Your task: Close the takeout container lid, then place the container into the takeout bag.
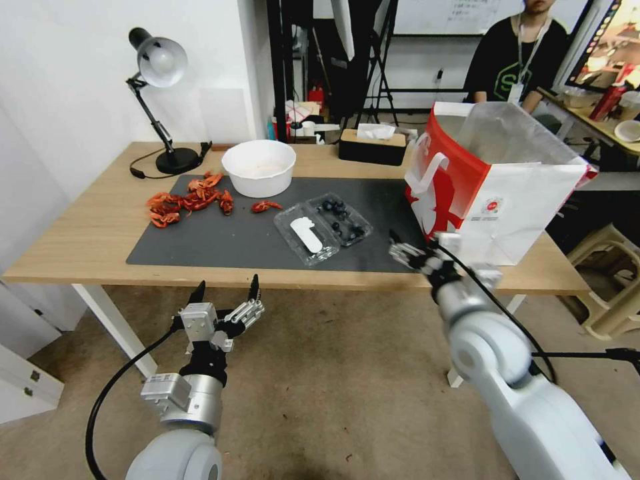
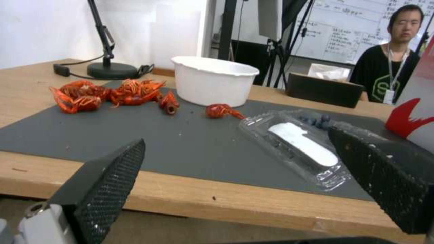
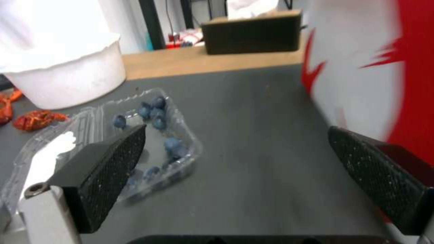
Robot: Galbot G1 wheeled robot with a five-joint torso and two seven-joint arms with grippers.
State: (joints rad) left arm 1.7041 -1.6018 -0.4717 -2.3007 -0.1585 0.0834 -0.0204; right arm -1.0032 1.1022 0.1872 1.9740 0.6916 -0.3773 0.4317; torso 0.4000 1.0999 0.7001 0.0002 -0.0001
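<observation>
The clear container (image 1: 323, 228) lies open on the dark mat (image 1: 220, 240), blueberries (image 1: 341, 217) in 1 half and a blank white label (image 1: 307, 234) on the lid (image 1: 307, 235). The red-and-white bag (image 1: 497, 180), bearing a small round red logo (image 1: 492, 206) too small to read, stands just beside it. The right gripper (image 1: 405, 248) is spread open at the mat's edge; the left gripper (image 1: 225, 289) hangs released before the table (image 1: 80, 227).
</observation>
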